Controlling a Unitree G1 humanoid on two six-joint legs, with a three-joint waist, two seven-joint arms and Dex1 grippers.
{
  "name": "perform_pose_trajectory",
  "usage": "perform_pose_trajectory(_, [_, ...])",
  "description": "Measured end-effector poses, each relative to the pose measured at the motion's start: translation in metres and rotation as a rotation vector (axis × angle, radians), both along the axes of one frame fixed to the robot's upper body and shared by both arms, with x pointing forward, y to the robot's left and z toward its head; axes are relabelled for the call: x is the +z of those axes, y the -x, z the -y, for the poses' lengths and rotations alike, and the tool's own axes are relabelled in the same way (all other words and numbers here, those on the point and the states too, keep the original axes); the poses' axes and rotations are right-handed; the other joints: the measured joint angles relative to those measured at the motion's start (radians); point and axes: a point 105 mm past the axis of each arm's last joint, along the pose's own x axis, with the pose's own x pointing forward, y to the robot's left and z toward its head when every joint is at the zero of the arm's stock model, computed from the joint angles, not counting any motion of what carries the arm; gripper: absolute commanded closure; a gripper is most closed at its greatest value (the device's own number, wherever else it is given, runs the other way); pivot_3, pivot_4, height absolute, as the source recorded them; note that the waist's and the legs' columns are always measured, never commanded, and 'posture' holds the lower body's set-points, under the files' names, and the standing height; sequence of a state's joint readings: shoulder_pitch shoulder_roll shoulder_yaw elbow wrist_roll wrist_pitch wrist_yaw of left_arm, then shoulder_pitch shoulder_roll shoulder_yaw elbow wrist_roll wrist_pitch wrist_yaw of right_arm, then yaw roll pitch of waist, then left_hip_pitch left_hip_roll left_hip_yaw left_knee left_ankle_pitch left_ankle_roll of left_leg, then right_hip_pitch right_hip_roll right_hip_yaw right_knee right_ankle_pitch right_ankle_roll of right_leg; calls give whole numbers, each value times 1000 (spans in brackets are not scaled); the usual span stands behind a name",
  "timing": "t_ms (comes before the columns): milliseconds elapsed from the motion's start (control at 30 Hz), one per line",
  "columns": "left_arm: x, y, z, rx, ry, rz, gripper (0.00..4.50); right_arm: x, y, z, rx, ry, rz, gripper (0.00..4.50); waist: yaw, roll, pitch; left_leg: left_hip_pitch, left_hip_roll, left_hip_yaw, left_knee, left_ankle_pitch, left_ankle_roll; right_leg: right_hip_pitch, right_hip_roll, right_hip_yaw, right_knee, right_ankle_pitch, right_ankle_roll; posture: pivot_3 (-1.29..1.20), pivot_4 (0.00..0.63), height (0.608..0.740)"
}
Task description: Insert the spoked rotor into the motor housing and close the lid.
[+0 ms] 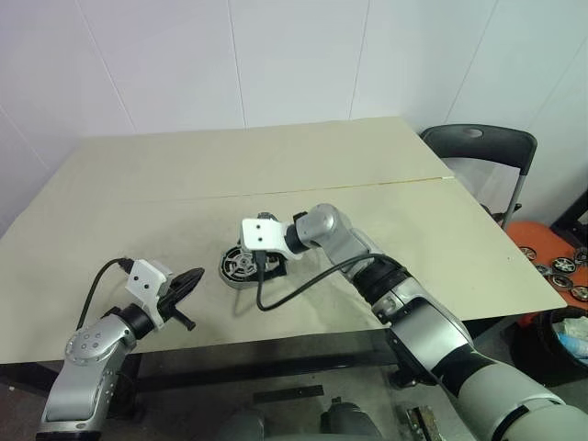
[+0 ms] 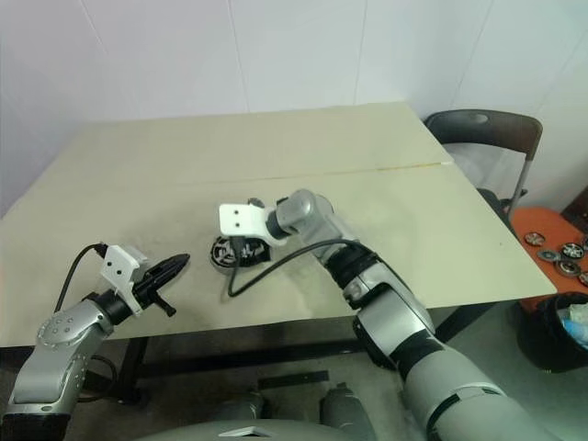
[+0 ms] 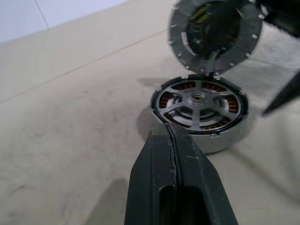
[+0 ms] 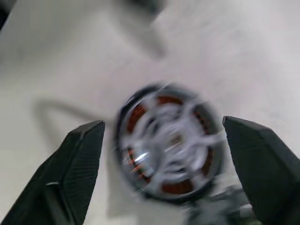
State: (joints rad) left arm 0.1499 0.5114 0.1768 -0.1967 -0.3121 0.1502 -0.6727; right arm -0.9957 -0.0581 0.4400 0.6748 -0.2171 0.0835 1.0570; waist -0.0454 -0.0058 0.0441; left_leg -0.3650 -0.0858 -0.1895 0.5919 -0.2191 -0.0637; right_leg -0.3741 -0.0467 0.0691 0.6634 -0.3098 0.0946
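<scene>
The motor housing (image 3: 199, 105) is a silvery puck with coppery windings, standing on the beige table (image 1: 276, 165) near its front middle. The spoked rotor (image 3: 197, 99) appears to lie inside it, with spokes and a hub over the windings. Over the housing's far rim the lid (image 3: 213, 63) stands tilted on edge, its ribbed ring and dark centre facing me; what bears it I cannot tell. My right gripper (image 4: 163, 124) hovers over the housing, open wide, nothing between its fingers. My left gripper (image 1: 195, 277) is shut and empty, left of the housing and pointing at it.
A black cable (image 1: 294, 285) loops from the right wrist back to the right forearm. A black chair (image 1: 482, 147) stands past the table's right corner. An orange surface (image 1: 551, 253) with several round parts sits to the right.
</scene>
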Motion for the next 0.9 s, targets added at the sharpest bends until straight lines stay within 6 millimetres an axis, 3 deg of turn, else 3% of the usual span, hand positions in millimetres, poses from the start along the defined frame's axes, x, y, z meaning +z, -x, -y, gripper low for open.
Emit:
perform_pose_trajectory(133, [-3, 0, 1, 4, -1, -18, 4500, 36, -24, -14, -141, -162, 65, 465, 1, 0, 0, 0, 0, 0, 0, 0, 0, 0, 0, 0, 0, 0, 0, 0, 0, 740])
perform_pose_trajectory(233, [-1, -1, 2, 9, -1, -21, 4500, 57, -44, -13, -276, -259, 122, 993, 4, 0, 0, 0, -1, 0, 0, 0, 0, -2, -1, 0, 0, -1, -1, 0, 0, 740])
perform_pose_trajectory(333, [1, -1, 4, 10, -1, -23, 4500, 61, -64, 0, -387, -257, 222, 1998, 4, 0, 0, 0, -1, 0, 0, 0, 0, -2, -1, 0, -1, -1, -3, 0, 0, 740])
perform_pose_trajectory(467, [8, -1, 8, -2, 17, -10, 4500, 50, -92, 41, -542, -115, 398, 3313, 1, 0, 0, 0, -1, 1, 0, 0, 0, -2, -1, 0, 0, -2, -3, 0, 0, 740])
perform_pose_trajectory(567, [20, 0, 12, -17, 59, 16, 4500, 36, -102, 68, -617, -25, 431, 4338, -2, 0, 0, -3, 0, 1, -1, 0, 0, -3, 0, 1, 0, -1, -3, 0, 0, 740])
perform_pose_trajectory(700, [32, 2, 11, -12, 91, 39, 4500, 27, -104, 86, -623, 38, 405, 4338, -12, 0, 0, -8, 0, 2, -1, 0, 0, -8, 0, 2, 1, 0, 0, 0, 0, 740])
perform_pose_trajectory(900, [34, 4, 6, -3, 132, 31, 4500, 7, -86, 81, -502, 31, 149, 4338, -26, 0, 0, -8, 0, 1, 0, 0, 0, -8, 0, 2, 1, 0, 0, 0, 0, 740])
